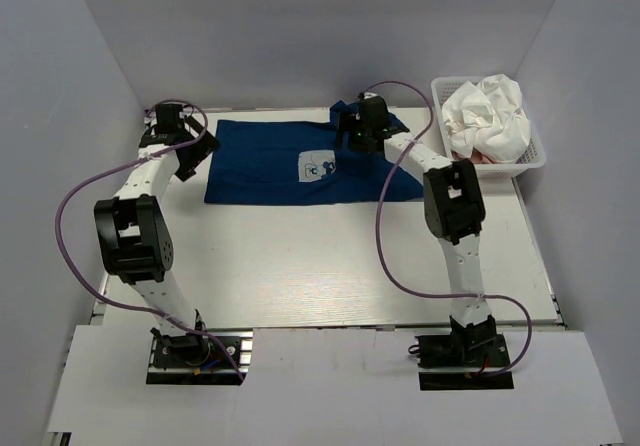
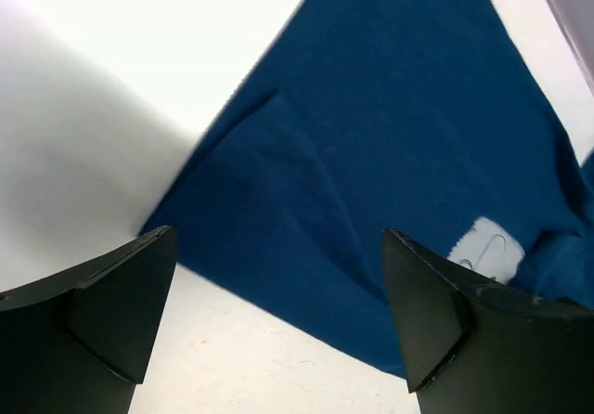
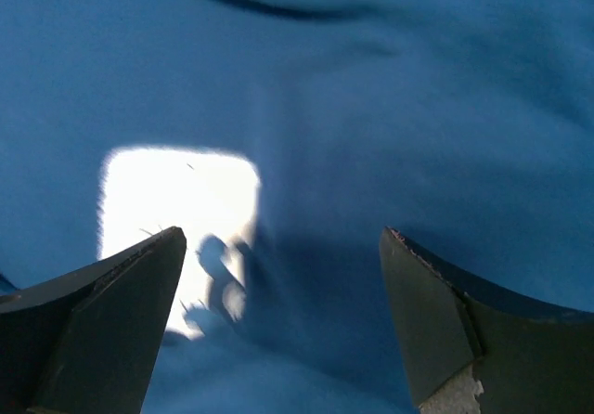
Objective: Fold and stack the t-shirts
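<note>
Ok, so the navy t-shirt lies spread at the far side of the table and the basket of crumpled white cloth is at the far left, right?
Not quite: the basket of crumpled white cloth is at the far right, as the top external view shows. The navy t-shirt does lie spread at the table's far side.

Plain pale grey walls (image 1: 300,26) enclose the upper, left and right of the frame. A white table (image 1: 300,266) fills the centre, evenly lit, with soft shadows. A white board (image 1: 330,386) spans the lower edge.
</note>
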Controlling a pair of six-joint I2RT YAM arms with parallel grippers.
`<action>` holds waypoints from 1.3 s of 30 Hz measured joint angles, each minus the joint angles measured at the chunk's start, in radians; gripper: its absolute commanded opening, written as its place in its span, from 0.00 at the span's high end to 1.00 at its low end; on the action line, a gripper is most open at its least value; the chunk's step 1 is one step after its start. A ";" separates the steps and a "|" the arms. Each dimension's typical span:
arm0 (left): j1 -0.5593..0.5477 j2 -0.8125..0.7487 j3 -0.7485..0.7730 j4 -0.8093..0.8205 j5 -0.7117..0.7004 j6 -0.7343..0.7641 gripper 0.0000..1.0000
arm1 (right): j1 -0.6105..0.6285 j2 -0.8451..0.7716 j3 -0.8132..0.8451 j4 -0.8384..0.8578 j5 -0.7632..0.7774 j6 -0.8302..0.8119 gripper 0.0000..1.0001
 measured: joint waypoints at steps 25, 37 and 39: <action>-0.116 -0.106 -0.484 0.261 0.115 -0.031 0.00 | -0.083 -0.870 -1.214 0.064 0.147 0.172 0.10; -0.123 -0.353 -0.419 -0.061 -0.010 -0.066 0.00 | -0.055 -1.162 -1.194 -0.112 0.135 0.157 0.10; -0.117 -0.280 -0.286 -0.068 -0.045 -0.066 0.00 | -0.056 -1.099 -1.082 -0.091 0.152 0.144 0.10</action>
